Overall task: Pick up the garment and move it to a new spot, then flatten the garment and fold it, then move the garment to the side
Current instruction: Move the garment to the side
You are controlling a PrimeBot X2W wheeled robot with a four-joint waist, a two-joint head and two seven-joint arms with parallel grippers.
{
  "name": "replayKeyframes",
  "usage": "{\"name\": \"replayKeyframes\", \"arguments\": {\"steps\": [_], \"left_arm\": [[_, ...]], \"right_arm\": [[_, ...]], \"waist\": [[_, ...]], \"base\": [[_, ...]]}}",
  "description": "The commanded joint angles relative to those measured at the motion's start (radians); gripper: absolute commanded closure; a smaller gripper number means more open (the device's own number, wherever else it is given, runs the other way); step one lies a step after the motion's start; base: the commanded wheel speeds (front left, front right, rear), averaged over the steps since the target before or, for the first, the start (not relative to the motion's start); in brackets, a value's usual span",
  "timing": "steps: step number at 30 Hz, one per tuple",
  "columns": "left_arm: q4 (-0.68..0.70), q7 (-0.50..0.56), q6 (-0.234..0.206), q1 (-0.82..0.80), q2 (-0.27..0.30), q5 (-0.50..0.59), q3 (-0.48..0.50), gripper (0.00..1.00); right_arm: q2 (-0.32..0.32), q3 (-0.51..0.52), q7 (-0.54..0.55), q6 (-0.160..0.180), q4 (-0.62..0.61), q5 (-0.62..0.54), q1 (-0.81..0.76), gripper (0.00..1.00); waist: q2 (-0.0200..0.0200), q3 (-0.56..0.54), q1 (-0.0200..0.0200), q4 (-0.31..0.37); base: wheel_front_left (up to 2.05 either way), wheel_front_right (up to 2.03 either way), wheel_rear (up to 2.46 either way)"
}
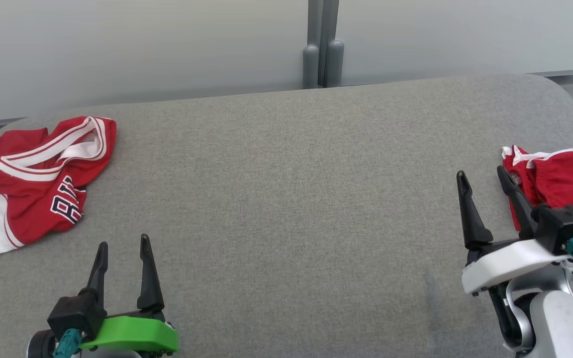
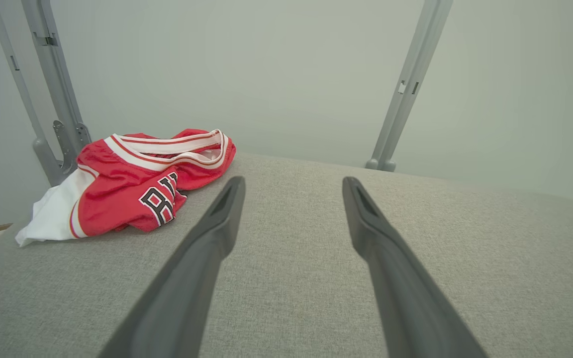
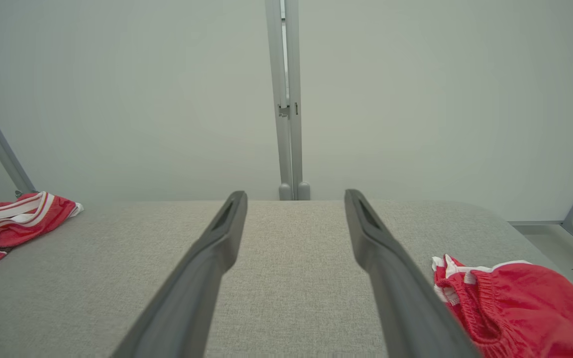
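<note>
Two crumpled garments lie on the grey padded table. A red and white jersey with dark lettering sits at the far left edge, also seen in the left wrist view and the right wrist view. Red shorts with white trim lie at the right edge. My left gripper is open and empty at the front left, apart from the jersey. My right gripper is open, its outer finger just beside the shorts.
A pale wall panel with grey upright posts stands behind the table. The table's rounded corners fall away at the far left and far right. Bare grey fabric stretches between the two garments.
</note>
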State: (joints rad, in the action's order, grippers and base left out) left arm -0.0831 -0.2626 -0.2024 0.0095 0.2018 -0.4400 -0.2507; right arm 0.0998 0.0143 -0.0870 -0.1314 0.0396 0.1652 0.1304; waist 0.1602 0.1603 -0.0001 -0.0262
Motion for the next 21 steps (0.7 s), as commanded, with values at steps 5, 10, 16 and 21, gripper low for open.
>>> {"name": "replayKeyframes", "arguments": {"steps": [5, 10, 16, 21], "left_arm": [[0.000, -0.002, 0.020, 0.028, -0.022, 0.023, 0.023, 0.00], [0.000, -0.002, 0.040, 0.039, -0.045, 0.043, 0.050, 0.00], [0.006, -0.002, 0.066, 0.048, -0.061, 0.074, 0.080, 0.00], [-0.019, -0.002, 0.091, 0.043, -0.066, 0.100, 0.082, 0.00]], "right_arm": [[-0.037, -0.005, 0.033, 0.001, -0.084, -0.029, -0.086, 0.00], [-0.049, -0.015, 0.034, 0.001, -0.109, -0.009, -0.134, 0.00], [-0.050, -0.017, 0.014, 0.001, -0.089, 0.017, -0.153, 0.00], [-0.050, -0.025, 0.009, 0.001, -0.077, 0.025, -0.156, 0.00]], "waist": [[-0.0002, -0.011, 0.0001, -0.012], [-0.0002, -0.014, 0.0001, -0.007], [-0.0002, -0.019, 0.0001, -0.004], [-0.0002, -0.022, 0.0001, -0.007]], "base": [[0.00, 0.00, 0.00], [0.00, 0.00, 0.00], [0.00, 0.00, 0.00], [0.00, 0.00, 0.00]]}}
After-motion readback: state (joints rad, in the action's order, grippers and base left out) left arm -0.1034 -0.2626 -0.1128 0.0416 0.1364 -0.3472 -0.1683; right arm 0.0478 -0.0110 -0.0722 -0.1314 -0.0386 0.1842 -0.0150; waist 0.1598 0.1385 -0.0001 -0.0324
